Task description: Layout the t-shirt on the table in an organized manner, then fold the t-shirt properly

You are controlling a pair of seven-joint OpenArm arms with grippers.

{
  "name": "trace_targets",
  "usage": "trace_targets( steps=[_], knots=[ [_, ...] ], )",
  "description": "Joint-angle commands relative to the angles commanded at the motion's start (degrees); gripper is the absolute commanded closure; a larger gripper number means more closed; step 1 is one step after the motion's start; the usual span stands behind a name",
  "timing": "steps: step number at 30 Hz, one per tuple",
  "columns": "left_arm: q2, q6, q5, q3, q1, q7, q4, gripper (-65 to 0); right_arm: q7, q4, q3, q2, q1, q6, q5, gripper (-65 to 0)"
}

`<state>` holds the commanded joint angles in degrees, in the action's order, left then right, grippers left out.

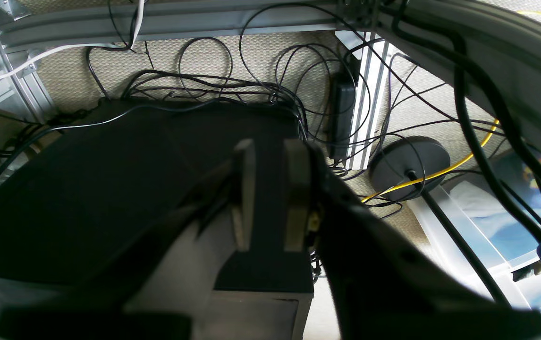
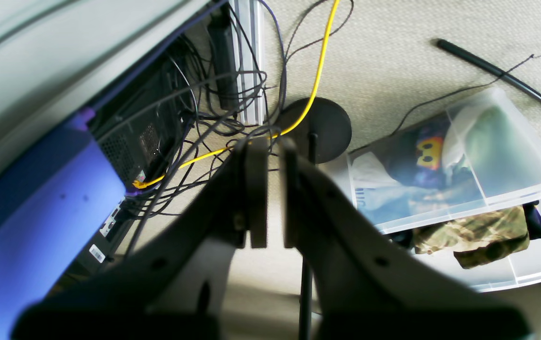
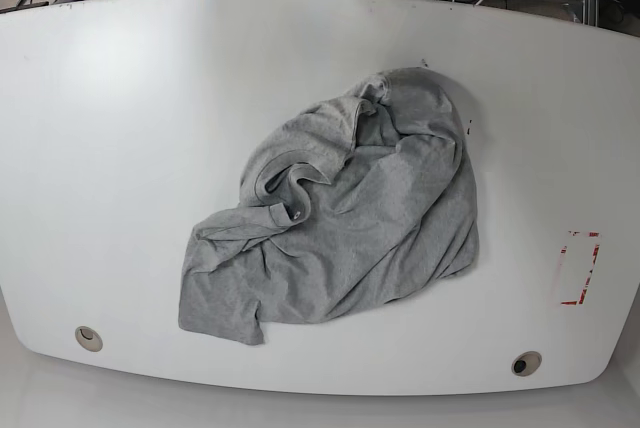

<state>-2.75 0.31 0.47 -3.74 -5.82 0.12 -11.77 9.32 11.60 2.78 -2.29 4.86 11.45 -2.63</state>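
The t-shirt (image 3: 340, 218) is lying crumpled near the middle of the table (image 3: 120, 128), bunched into folds so its outline, sleeves and any print are hard to make out; the collar is showing as a curled ring toward its left part. A red tape mark (image 3: 578, 268) is sitting well apart from it at the table's right, and two grommet holes (image 3: 88, 337) are showing near the front edge. Both grippers are appearing at the top edge of the base view. The left gripper (image 1: 270, 193) is hanging off the table over a black box (image 1: 110, 189) and tangled cables (image 1: 261, 89), its fingers standing slightly apart with nothing between them. The right gripper (image 2: 270, 193) is hanging over carpet beside a clear bin (image 2: 464, 189) of clothes, its fingers likewise parted by a narrow gap and holding nothing. A blurred blue shape (image 2: 29, 226) is filling that view's left side.
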Motion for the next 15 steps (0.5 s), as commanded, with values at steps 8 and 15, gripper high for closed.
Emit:
trace_targets(
  steps=[8,15],
  knots=[
    [-0.2,0.09,-0.25,0.18,-0.46,-0.08,-0.05,-9.4,-0.13,-0.4,-0.37,0.67,0.9,0.02,0.04,-4.1],
    [-0.2,0.09,-0.34,0.18,-0.73,-0.08,-0.05,-9.4,-0.22,-0.4,-0.37,0.4,0.9,0.02,0.04,-4.1]
  ],
)
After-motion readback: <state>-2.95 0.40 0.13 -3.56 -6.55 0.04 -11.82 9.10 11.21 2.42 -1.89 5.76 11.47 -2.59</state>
